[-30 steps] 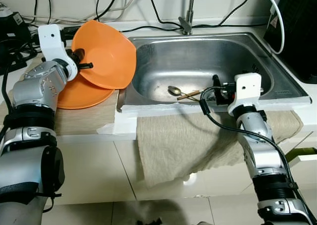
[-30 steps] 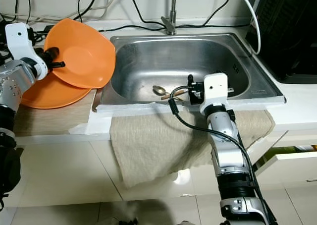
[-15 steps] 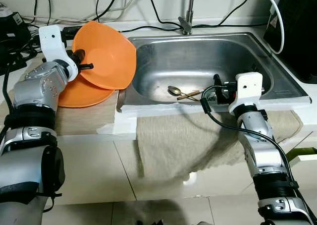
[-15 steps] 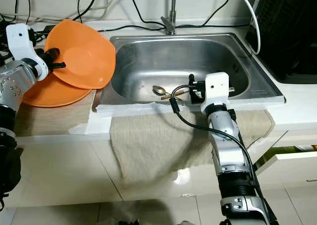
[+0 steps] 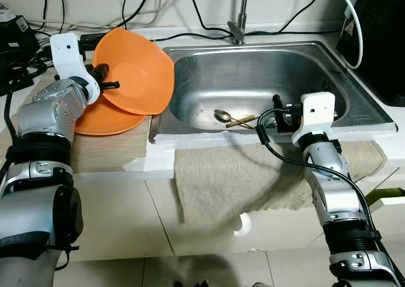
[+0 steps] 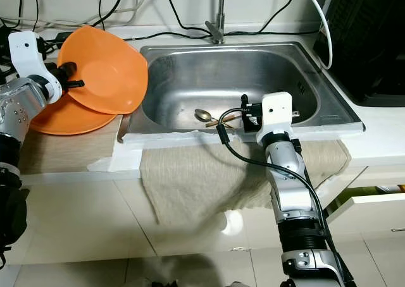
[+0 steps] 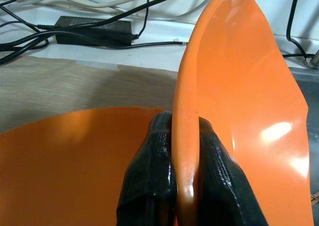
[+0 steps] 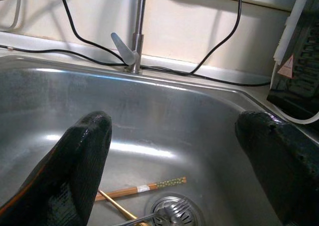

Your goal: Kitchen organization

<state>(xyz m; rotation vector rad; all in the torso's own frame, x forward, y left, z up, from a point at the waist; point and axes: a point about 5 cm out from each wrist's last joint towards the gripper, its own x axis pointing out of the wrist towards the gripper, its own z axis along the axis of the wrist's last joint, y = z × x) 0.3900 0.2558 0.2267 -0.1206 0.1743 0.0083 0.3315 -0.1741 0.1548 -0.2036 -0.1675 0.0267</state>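
Steel sink [image 5: 354,103] sits in a white counter, with a beige cloth [image 5: 234,179] draped over its front edge. Left gripper [image 7: 185,151] pinches the rim of a tilted orange bowl [image 5: 136,69], its hollow facing the sink, above an orange plate [image 5: 104,119] lying flat. Only the cloth's lower edge has moved since a second ago. Right gripper [image 8: 179,151], fingers spread wide and empty, hovers at the sink's front rim over a spoon [image 5: 223,115] and chopsticks [image 8: 142,188] lying beside the drain [image 8: 172,211]. Black cables [image 5: 190,35] trail behind.

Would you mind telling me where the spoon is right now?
The spoon lies on the sink floor beside the chopsticks, just left of the open right gripper.
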